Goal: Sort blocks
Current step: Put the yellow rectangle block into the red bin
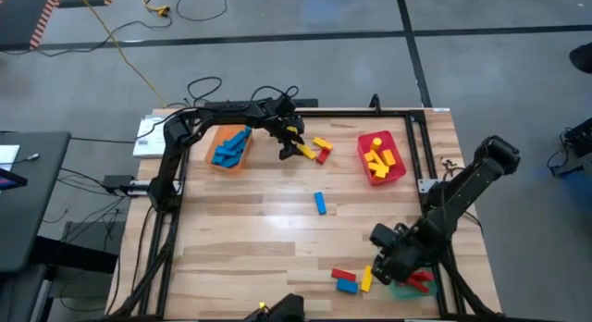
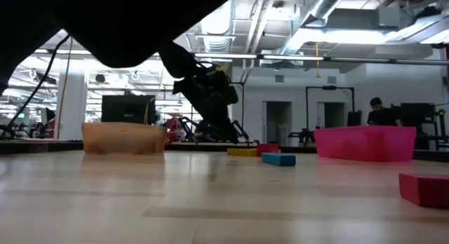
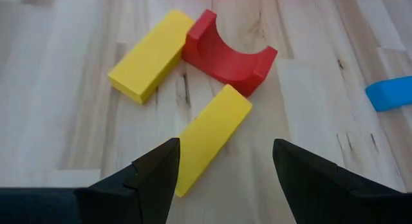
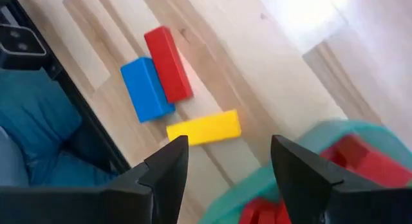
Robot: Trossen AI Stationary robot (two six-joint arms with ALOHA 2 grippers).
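Two grippers are both spread wide with nothing between the fingers, as I read it from my station. My left gripper (image 1: 294,144) hangs over the far middle of the table (image 1: 268,229), its fingers (image 3: 154,176) straddling the near end of a yellow block (image 3: 209,135) that lies flat on the wood, not pinched. Just beyond that block sit a red arch block (image 3: 228,53) and a second yellow block (image 3: 151,55), the two touching at a corner. A lone blue block (image 1: 320,204) lies near the table's centre. Beside the left gripper, the orange tray (image 1: 215,135) holds a pile of blue blocks (image 1: 231,148), and the red tray (image 1: 398,165) on the far right holds yellow blocks (image 1: 379,159). My right gripper (image 1: 387,266) is down at the near right corner, jaws released, hovering by the green tray (image 4: 283,179), which has red blocks (image 4: 364,161) in it. Ahead of its fingers three blocks lie on the table: a red block (image 4: 168,63) and a blue block (image 4: 147,90) side by side and touching, and a yellow block (image 4: 204,127) just apart from them.
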